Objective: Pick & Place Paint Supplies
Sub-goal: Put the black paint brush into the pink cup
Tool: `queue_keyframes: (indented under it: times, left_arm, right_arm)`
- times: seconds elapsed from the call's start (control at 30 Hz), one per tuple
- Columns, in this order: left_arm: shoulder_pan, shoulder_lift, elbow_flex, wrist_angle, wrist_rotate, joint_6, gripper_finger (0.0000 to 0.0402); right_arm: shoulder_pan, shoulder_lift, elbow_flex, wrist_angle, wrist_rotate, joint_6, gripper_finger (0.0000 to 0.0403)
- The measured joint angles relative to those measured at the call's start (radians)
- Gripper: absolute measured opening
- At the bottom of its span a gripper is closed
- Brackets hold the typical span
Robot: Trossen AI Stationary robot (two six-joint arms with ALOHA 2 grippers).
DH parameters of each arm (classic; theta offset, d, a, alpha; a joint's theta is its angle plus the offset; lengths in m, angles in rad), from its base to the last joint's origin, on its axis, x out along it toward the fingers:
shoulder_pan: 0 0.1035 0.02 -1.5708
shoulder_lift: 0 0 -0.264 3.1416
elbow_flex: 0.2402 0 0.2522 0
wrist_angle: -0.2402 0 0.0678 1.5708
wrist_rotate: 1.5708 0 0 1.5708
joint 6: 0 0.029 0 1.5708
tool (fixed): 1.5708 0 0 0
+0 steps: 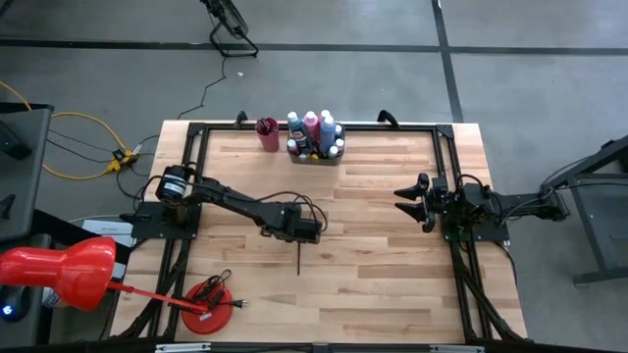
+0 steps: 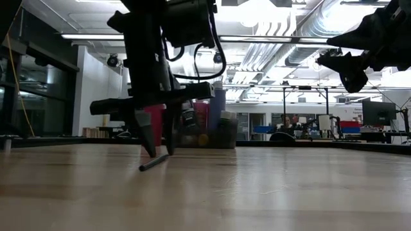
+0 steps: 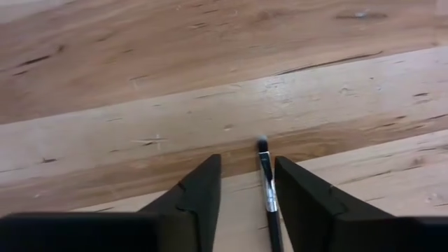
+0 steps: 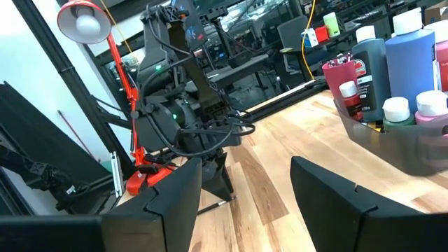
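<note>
Paintbrush (image 3: pixel 267 187) flat mid-table between parted left end effector (image 3: pixel 246 190) fingers, right end effector (image 1: pixel 410 200) open near edge.

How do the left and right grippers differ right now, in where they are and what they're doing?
The left gripper is down at the table top mid-table, straddling a paintbrush lying on the wood; the right gripper hangs raised near the table's right side, with nothing between its fingers. The left points down; the right points across toward the left arm. Neither holds anything yet.
</note>
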Motion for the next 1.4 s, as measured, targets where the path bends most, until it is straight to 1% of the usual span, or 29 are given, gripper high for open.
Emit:
queue_keyframes:
  times: [0.17, 0.5, 0.7, 0.83, 0.93, 1.03, 1.13, 1.4]
  left_arm:
    - [0.0, 0.001, -0.001, -0.005, 0.02, 0.02, 0.01]
    - [0.001, 0.001, -0.002, -0.022, 0.059, 0.053, 0.0057]
    - [0.001, 0.001, -0.002, -0.024, 0.067, 0.053, 0.0011]
    - [0.0, 0.001, -0.001, -0.005, 0.074, 0.067, 0.0005]
    - [0.0, 0.001, -0.001, 0.003, 0.071, 0.115, 0.0002]
    - [-0.001, -0.007, -0.001, 0.022, 0.049, 0.169, 0.0001]
    - [-0.002, -0.023, -0.003, 0.038, 0.002, 0.229, 0.0]
    - [-0.014, -0.113, -0.005, 0.046, -0.194, 0.32, 0.0001]
  right_arm:
    - [0.0, 0.0, 0.0, 0.0, 0.0, 0.0, 0.0213]
    - [0.0, 0.0, 0.0, 0.0, 0.0, 0.0, 0.0213]
    - [0.0, 0.0, 0.0, 0.0, 0.0, 0.0, 0.0213]
    - [0.0, 0.0, 0.0, 0.0, 0.0, 0.0, 0.0213]
    - [0.0, 0.0, 0.0, 0.0, 0.0, 0.0, 0.0213]
    - [0.0, 0.0, 0.0, 0.0, 0.0, 0.0, 0.0213]
    - [0.0, 0.0, 0.0, 0.0, 0.0, 0.0, 0.0213]
    - [0.0, 0.0, 0.0, -0.001, 0.0, 0.0, 0.0213]
